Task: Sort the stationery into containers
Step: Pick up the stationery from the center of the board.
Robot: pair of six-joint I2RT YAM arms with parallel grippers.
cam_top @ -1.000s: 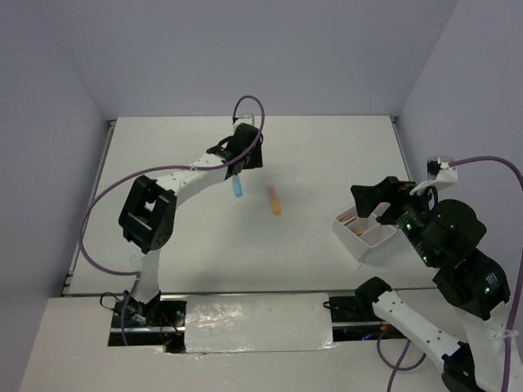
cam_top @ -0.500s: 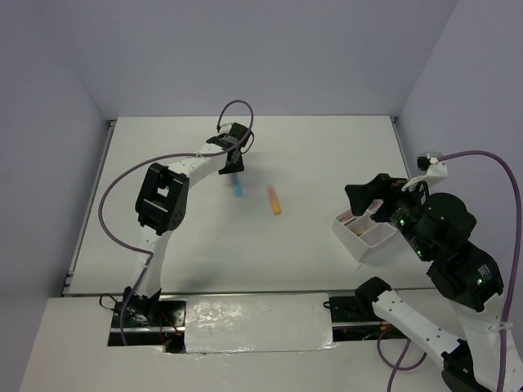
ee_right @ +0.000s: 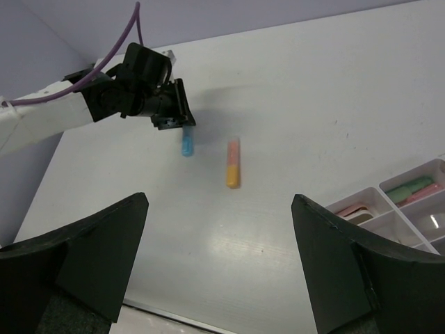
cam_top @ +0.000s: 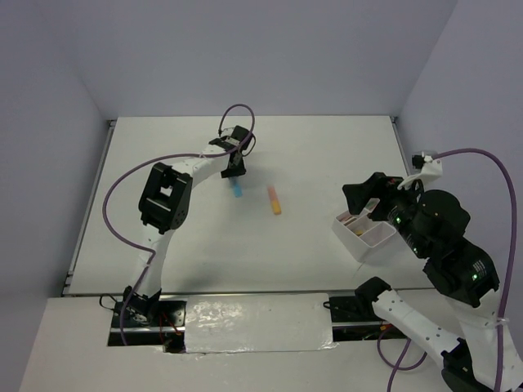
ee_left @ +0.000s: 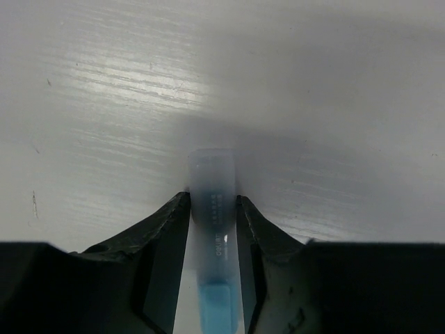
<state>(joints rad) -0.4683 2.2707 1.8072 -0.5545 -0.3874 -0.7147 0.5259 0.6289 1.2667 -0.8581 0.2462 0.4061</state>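
A blue marker [cam_top: 236, 189] [ee_left: 212, 209] lies on the white table, and my left gripper [cam_top: 234, 171] [ee_left: 212, 203] is closing on its far end, one finger on each side. From the right wrist the same blue marker [ee_right: 187, 145] pokes out below the left gripper's black jaws. An orange and pink marker [cam_top: 274, 200] [ee_right: 232, 163] lies loose just to its right. The white compartment tray [cam_top: 350, 240] [ee_right: 389, 221] sits at the right, holding a green marker [ee_right: 409, 186] and pink pieces [ee_right: 353, 211]. My right gripper [cam_top: 364, 197] [ee_right: 219, 200] hangs open above the tray's left end, holding nothing.
The left arm's purple cable [cam_top: 122, 184] loops over the table's left side. Grey walls close in the table at the back and sides. The table's front edge [ee_right: 160, 309] shows at the bottom of the right wrist view.
The left gripper's jaws have closed in on the blue marker, and the left arm has folded inward. The right arm has drifted slightly left.
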